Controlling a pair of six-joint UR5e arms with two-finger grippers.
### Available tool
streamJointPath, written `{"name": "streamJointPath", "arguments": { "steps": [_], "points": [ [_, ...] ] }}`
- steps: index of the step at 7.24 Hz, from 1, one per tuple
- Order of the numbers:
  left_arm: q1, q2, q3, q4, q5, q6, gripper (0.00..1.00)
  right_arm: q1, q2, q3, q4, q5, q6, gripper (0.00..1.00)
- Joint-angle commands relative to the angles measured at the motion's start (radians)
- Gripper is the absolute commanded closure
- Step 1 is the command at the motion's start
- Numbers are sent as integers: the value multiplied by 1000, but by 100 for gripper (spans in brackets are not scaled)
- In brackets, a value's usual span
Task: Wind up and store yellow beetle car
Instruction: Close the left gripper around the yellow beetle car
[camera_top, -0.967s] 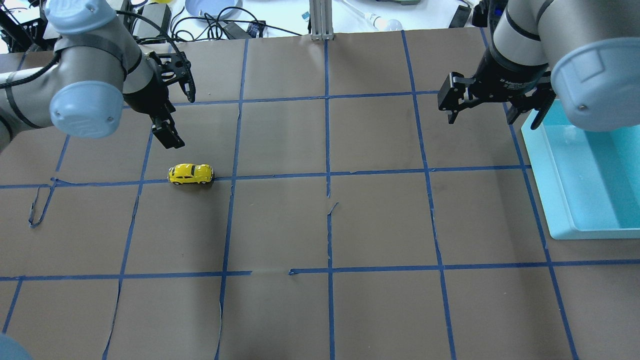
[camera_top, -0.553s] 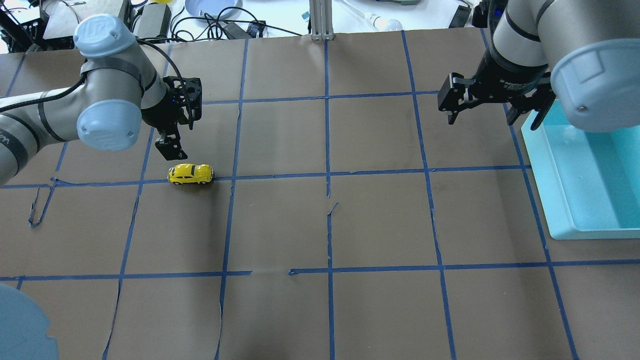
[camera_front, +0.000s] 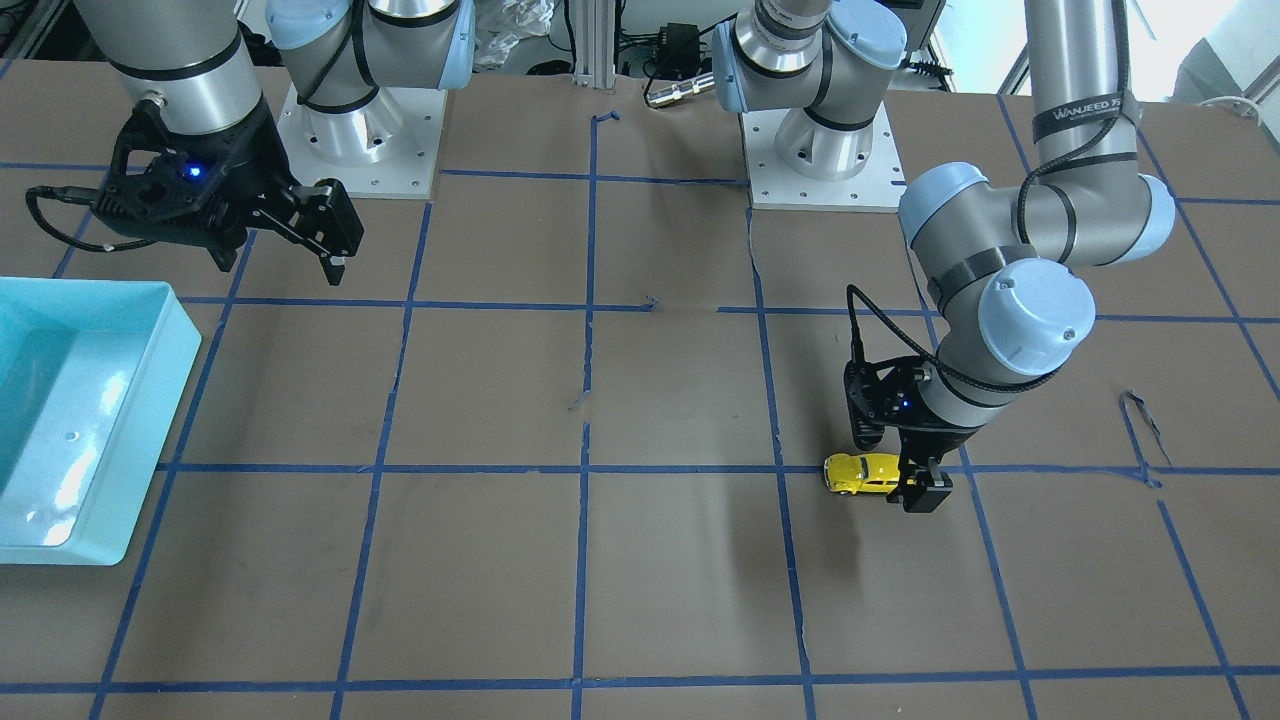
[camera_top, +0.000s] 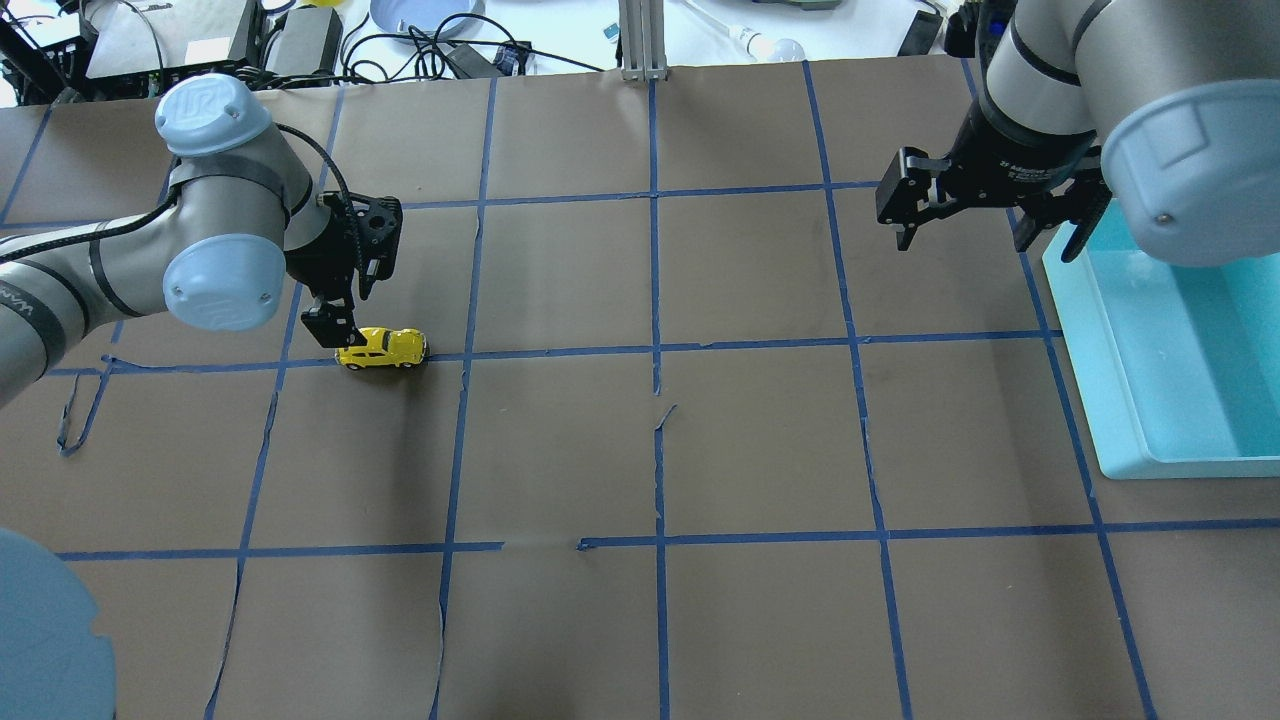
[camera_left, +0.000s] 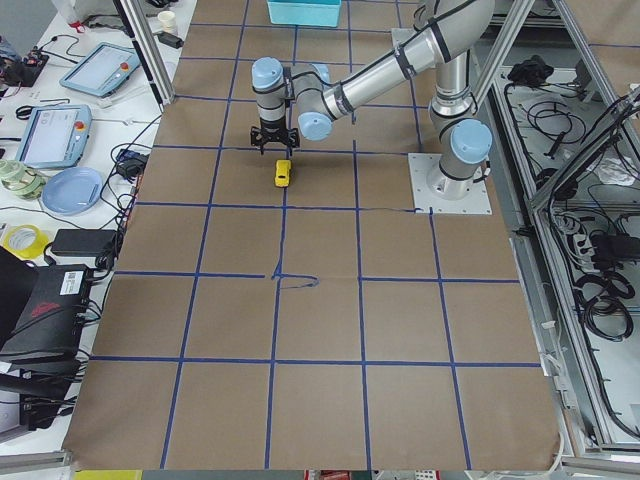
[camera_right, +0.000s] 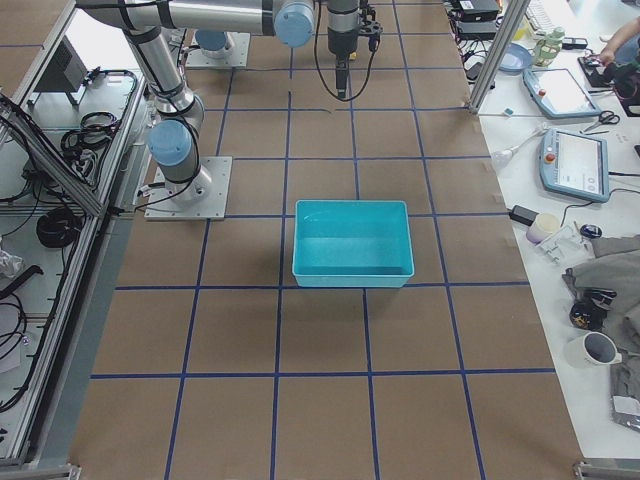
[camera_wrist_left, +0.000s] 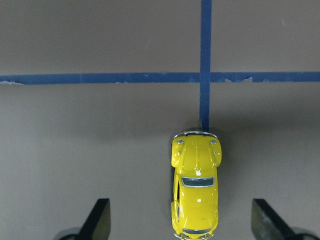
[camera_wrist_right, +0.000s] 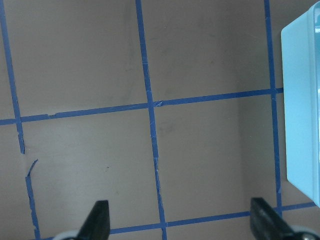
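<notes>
The yellow beetle car (camera_top: 383, 348) stands on its wheels on a blue tape line at the table's left. It also shows in the front view (camera_front: 860, 473) and the left side view (camera_left: 283, 172). My left gripper (camera_top: 350, 305) is open and points straight down just above the car. In the left wrist view the car (camera_wrist_left: 196, 192) lies between the two fingertips (camera_wrist_left: 100, 220), with gaps on both sides. My right gripper (camera_top: 988, 235) is open and empty, and hangs above the table beside the teal bin (camera_top: 1120, 400).
The teal bin (camera_front: 150, 420) sits at the table's right edge, and its inside looks empty in the right side view (camera_right: 350, 270). Blue tape (camera_top: 655, 350) grids the brown paper tabletop. Cables and gear lie beyond the far edge (camera_top: 430, 40).
My left gripper has swung toward the car and come down, from behind it to right over it. The car and the right arm have not moved.
</notes>
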Motion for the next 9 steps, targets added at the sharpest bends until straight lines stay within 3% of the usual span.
{"name": "streamJointPath", "arguments": {
  "steps": [1,7,9],
  "points": [
    [22,-23,-46,68,-14,-17,13,0,1,0,0,1,2,0],
    [22,-46,-62,101,-13,-15,13,0,-7,-3,-2,18,0,0],
    [22,-64,-62,127,-15,-17,15,2,-12,-5,-2,100,-2,0]
  ]
}}
